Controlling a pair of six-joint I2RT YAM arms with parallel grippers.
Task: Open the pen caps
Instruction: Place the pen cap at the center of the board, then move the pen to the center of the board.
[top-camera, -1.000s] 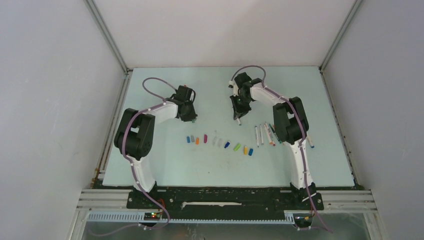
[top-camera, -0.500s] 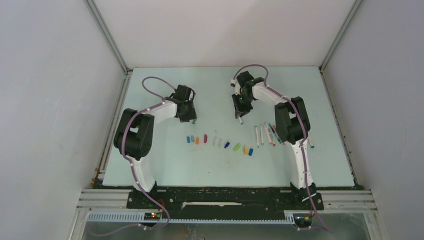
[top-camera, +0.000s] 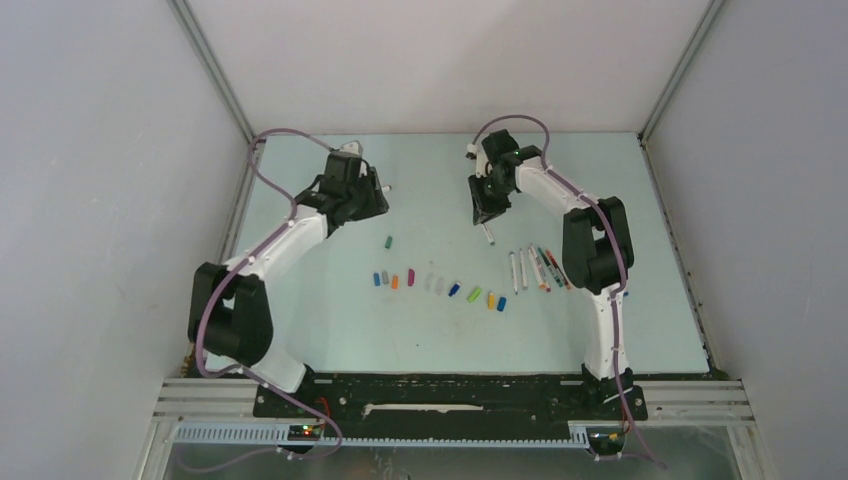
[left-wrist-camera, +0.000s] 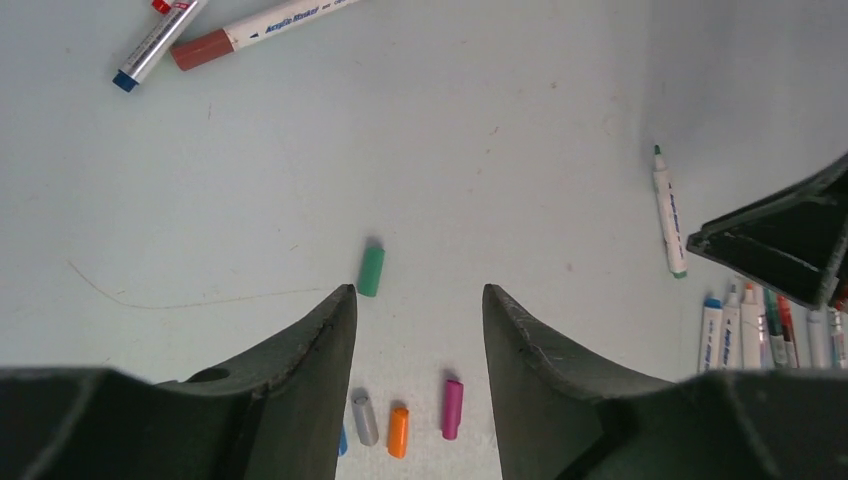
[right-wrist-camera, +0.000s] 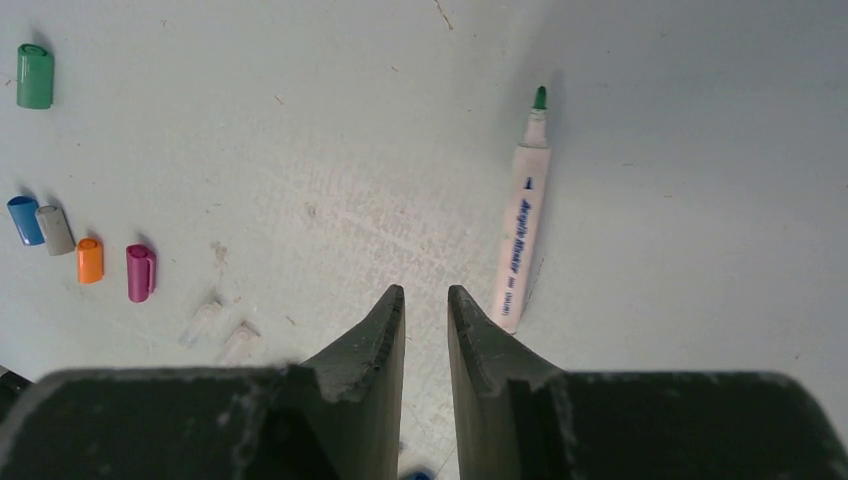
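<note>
On the pale blue table (grey walls on three sides) loose pen caps lie in a row, while the left gripper gapes empty and the right gripper stands slightly parted, holding nothing.

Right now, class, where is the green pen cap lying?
In the top view the green pen cap lies alone on the table's left half, just beyond the row of caps and nearer the left tool.
</note>
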